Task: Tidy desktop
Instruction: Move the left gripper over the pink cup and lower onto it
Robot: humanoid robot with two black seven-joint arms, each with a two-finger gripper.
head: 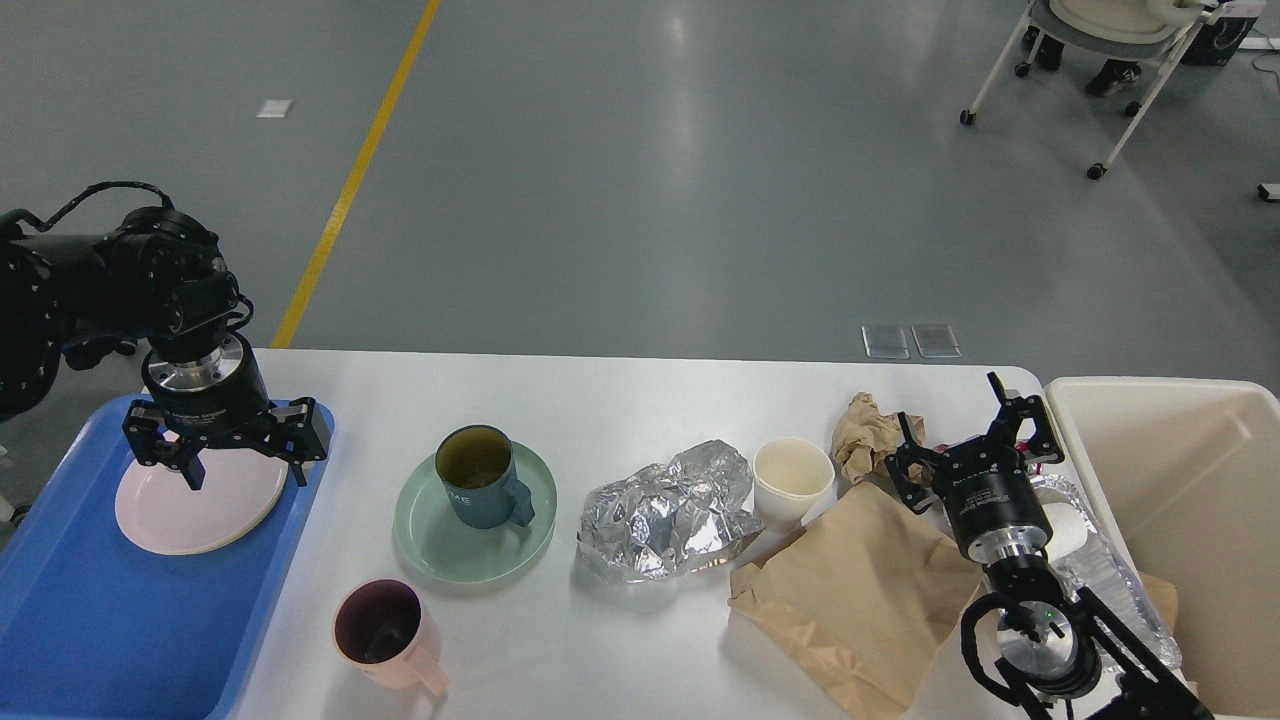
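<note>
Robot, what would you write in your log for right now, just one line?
left gripper: open above pink plate in blue tray | right gripper: open over brown paper bag | desktop: cluttered

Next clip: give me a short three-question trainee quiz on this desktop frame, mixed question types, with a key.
1. True or false: the blue mug stands on the green plate.
2. Which lies inside the blue tray? A) pink plate B) pink mug C) crumpled foil
3. Fill in: the left hand hangs open above the ____ tray.

Key: 1 true; 2 A; 3 blue. The right hand is open near the brown paper bag on the desktop.
</note>
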